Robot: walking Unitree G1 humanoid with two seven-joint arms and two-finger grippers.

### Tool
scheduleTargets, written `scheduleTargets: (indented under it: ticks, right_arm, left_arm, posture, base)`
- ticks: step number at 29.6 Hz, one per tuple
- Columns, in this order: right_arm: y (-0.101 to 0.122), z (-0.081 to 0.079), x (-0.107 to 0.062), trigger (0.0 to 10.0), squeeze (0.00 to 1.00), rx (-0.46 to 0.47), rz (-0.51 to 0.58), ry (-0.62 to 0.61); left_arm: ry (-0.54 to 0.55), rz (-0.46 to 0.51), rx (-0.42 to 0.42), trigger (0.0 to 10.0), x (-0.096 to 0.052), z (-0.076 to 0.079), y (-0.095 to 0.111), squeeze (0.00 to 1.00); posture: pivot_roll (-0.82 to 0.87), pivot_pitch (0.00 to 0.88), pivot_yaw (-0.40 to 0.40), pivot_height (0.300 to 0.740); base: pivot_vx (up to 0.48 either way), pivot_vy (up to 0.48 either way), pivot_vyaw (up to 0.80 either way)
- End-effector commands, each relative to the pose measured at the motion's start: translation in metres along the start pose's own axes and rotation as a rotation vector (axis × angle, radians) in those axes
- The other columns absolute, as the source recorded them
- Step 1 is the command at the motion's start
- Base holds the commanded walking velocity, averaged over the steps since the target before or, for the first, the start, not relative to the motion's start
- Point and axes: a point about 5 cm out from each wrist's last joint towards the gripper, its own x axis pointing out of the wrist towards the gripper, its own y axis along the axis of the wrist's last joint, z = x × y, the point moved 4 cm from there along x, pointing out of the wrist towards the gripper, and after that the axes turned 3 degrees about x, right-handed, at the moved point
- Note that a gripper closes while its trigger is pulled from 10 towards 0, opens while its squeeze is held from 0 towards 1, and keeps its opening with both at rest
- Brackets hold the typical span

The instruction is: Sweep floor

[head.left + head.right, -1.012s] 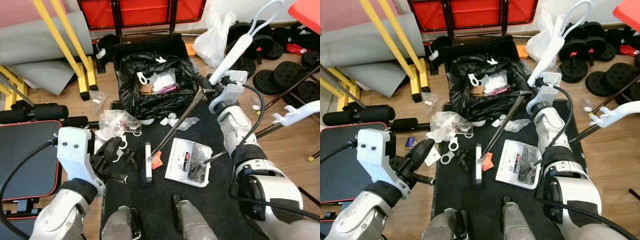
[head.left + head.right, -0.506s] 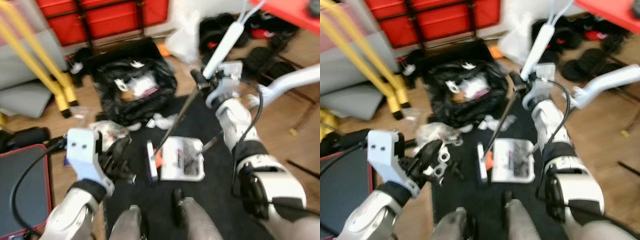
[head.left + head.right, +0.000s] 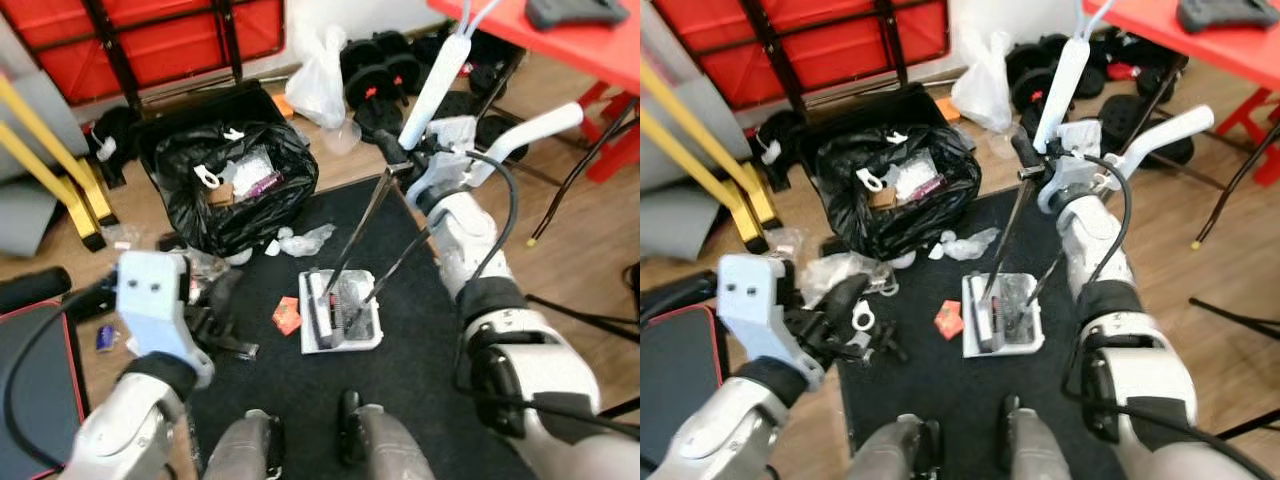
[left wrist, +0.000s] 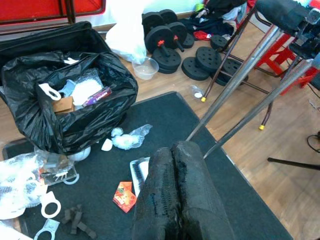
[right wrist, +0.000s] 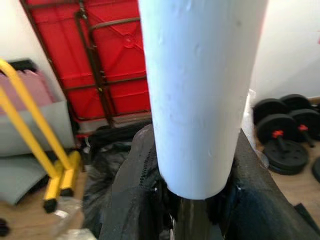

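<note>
My right gripper (image 3: 397, 157) is shut on the broom's handle, just below its white grip (image 3: 437, 85); in the right wrist view the black fingers (image 5: 131, 200) clasp that white grip (image 5: 200, 95). The thin metal pole slants down to the white broom head (image 3: 320, 312), which lies in the white dustpan (image 3: 340, 349) on the black mat (image 3: 420, 400). A second thin pole (image 3: 400, 265) rises from the pan. A red scrap (image 3: 287, 316) lies just left of the pan. My left gripper (image 4: 172, 147) hangs shut and empty over the mat's left edge.
An open black bin bag (image 3: 225, 185) full of rubbish stands behind the mat. Crumpled plastic and white rings (image 3: 855, 318) lie by my left gripper. Weight plates (image 3: 380, 75), a white bag (image 3: 318, 75) and a red table (image 3: 560, 40) are at the back right; yellow posts (image 3: 50, 150) are at the left.
The camera has swung. The broom head, which lay left of the dustpan, now lies in it. The red scrap now lies left of the pan. Both grippers hold as before.
</note>
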Motion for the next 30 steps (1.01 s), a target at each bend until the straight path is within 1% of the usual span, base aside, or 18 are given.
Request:
scheduleTargets:
  ticks: [1,3,4,6,7,9,13,14,15,16,18,19,21,23,26,27,28,30]
  right_arm:
    - [0.023,-0.003,0.005,10.0,0.0,0.093,0.107,0.028]
    - [0.026,-0.004,0.006,10.0,0.0,0.107,0.118,0.034]
    - [0.028,-0.005,0.007,10.0,0.0,0.145,0.132,0.042]
    - [0.028,-0.005,0.007,10.0,0.0,0.145,0.132,0.042]
    - [0.029,-0.006,0.008,10.0,0.0,0.182,0.138,0.047]
    - [0.022,-0.009,0.008,10.0,0.0,0.223,0.121,0.043]
    - [0.017,-0.009,0.008,10.0,0.0,0.23,0.107,0.036]
    - [0.011,-0.008,0.008,10.0,0.0,0.238,0.09,0.025]
    - [0.011,-0.008,0.008,10.0,0.0,0.238,0.09,0.025]
    - [0.004,-0.01,0.008,10.0,0.0,0.223,0.078,0.022]
    - [0.004,-0.01,0.008,10.0,0.0,0.223,0.078,0.022]
    - [-0.002,-0.008,0.007,10.0,0.0,0.206,0.061,0.008]
    - [-0.006,-0.005,0.005,10.0,0.0,0.206,0.045,-0.008]
    - [-0.023,0.004,-0.003,10.0,0.0,0.168,-0.026,-0.064]
    - [-0.046,0.012,-0.015,10.0,0.0,0.125,-0.126,-0.126]
    - [-0.046,0.012,-0.015,10.0,0.0,0.125,-0.126,-0.126]
    - [-0.053,0.014,-0.019,10.0,0.0,0.119,-0.154,-0.136]
    - [-0.058,0.014,-0.022,10.0,0.0,0.116,-0.17,-0.141]
  left_arm:
    - [0.003,-0.023,-0.001,10.0,-0.002,0.0,-0.005,0.0]
    - [0.004,-0.024,-0.001,10.0,-0.002,0.0,-0.005,0.0]
    - [0.004,-0.025,-0.001,10.0,-0.002,0.001,-0.005,0.0]
    - [0.004,-0.025,-0.001,10.0,-0.002,0.001,-0.005,0.0]
    - [0.004,-0.026,-0.001,10.0,-0.003,0.001,-0.006,0.0]
    - [0.004,-0.027,-0.003,10.0,-0.004,0.002,-0.006,0.0]
    - [0.003,-0.027,-0.003,10.0,-0.004,0.002,-0.005,0.0]
    - [0.005,-0.028,-0.002,10.0,-0.006,0.002,-0.005,0.0]
    - [0.005,-0.028,-0.002,10.0,-0.006,0.002,-0.005,0.0]
    - [0.013,-0.032,0.003,10.0,-0.01,0.001,-0.003,0.0]
    - [0.013,-0.032,0.003,10.0,-0.01,0.001,-0.003,0.0]
    - [0.022,-0.043,0.007,10.0,-0.016,0.0,-0.003,0.0]
    - [0.025,-0.049,0.009,10.0,-0.019,0.0,-0.003,0.0]
    - [0.027,-0.064,0.015,10.0,-0.025,0.0,-0.003,0.0]
    - [0.021,-0.074,0.016,10.0,-0.029,0.001,-0.003,0.0]
    - [0.021,-0.074,0.016,10.0,-0.029,0.001,-0.003,0.0]
    - [0.017,-0.075,0.017,10.0,-0.029,0.002,-0.003,0.0]
    - [0.015,-0.076,0.017,10.0,-0.03,0.002,-0.003,0.0]
  posture:
    - [0.01,0.292,-0.038,0.74]
    - [0.01,0.292,-0.038,0.74]
    - [0.01,0.297,-0.04,0.74]
    - [0.01,0.297,-0.04,0.74]
    - [0.01,0.3,-0.039,0.74]
    - [0.02,0.306,-0.04,0.74]
    - [0.02,0.309,-0.039,0.74]
    - [0.04,0.323,-0.037,0.74]
    - [0.04,0.323,-0.037,0.74]
    - [0.07,0.342,-0.03,0.74]
    - [0.07,0.342,-0.03,0.74]
    - [0.09,0.357,-0.029,0.74]
    - [0.1,0.365,-0.027,0.74]
    - [0.11,0.382,-0.015,0.74]
    - [0.12,0.391,-0.005,0.74]
    - [0.12,0.391,-0.005,0.74]
    - [0.13,0.398,0.0,0.74]
    - [0.13,0.399,0.001,0.74]
  base:
    - [0.0,0.0,0.0]
    - [0.0,0.0,0.0]
    - [0.0,0.0,0.0]
    - [0.0,0.0,0.0]
    - [0.0,0.0,0.0]
    - [0.0,0.0,0.0]
    - [0.0,0.0,0.0]
    - [0.0,0.0,0.0]
    - [0.0,0.0,0.0]
    - [0.0,0.0,0.0]
    - [0.0,0.0,0.0]
    - [0.0,0.0,0.0]
    - [0.0,0.0,0.0]
    - [0.0,0.0,0.0]
    - [0.0,0.0,0.0]
    - [0.0,0.0,0.0]
    - [0.0,0.0,0.0]
    - [0.0,0.0,0.0]
